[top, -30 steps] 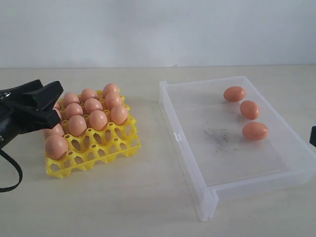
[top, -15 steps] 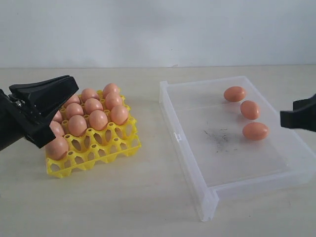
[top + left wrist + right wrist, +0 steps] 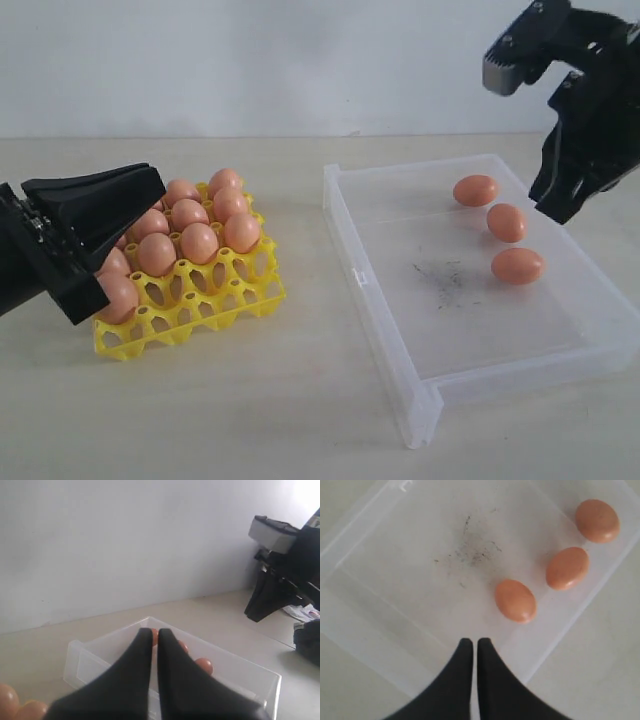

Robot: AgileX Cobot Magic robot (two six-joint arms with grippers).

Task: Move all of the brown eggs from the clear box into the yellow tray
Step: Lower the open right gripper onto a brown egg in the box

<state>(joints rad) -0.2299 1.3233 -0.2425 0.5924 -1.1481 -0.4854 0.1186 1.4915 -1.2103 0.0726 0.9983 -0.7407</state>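
Three brown eggs (image 3: 506, 222) are lined up along the far right side of the clear box (image 3: 385, 320). The right gripper (image 3: 556, 205) is seen raised near the box's far right corner, its fingers pointed downward. On the left of the pale surface (image 3: 300, 420), the yellow tray (image 3: 205, 300) is mostly filled with eggs (image 3: 190, 225), and its left edge is overlapped by the left gripper (image 3: 150, 185).

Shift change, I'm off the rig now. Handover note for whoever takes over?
Left pincer: shut, empty, raised beside the yellow tray.
Right pincer: shut, empty, raised above the edge of the clear box.
Done: most brown eggs sit in the tray; a few are hidden behind the left pincer.
Left: three eggs lie in the box. The tray's front cups are free.
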